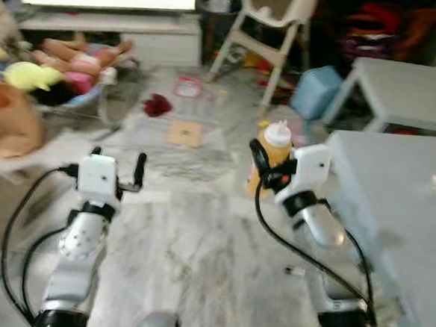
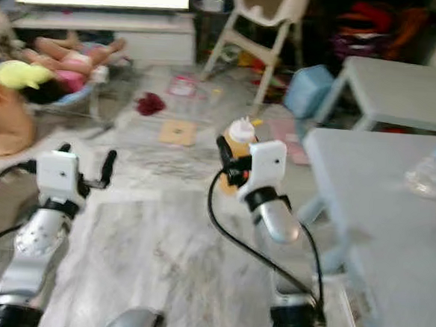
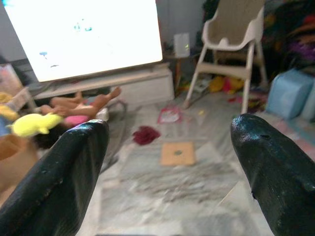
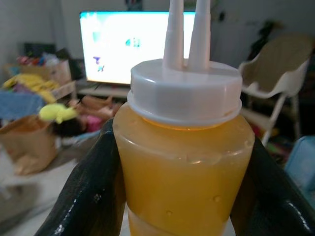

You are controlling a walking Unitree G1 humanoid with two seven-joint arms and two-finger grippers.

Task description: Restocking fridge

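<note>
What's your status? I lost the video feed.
Right gripper shut on yellow bottle, held upright. Left gripper open, empty. Toys, high chair on floor ahead.

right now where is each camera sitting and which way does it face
Left and right eye views: on the head, looking forward and down at both silver arms; right gripper holds a yellow squeeze bottle with a white cap.
Left wrist view: along the open left gripper toward a bright TV screen.
Right wrist view: along fingers clamping that bottle.
Both wrist views share the screen.
</note>
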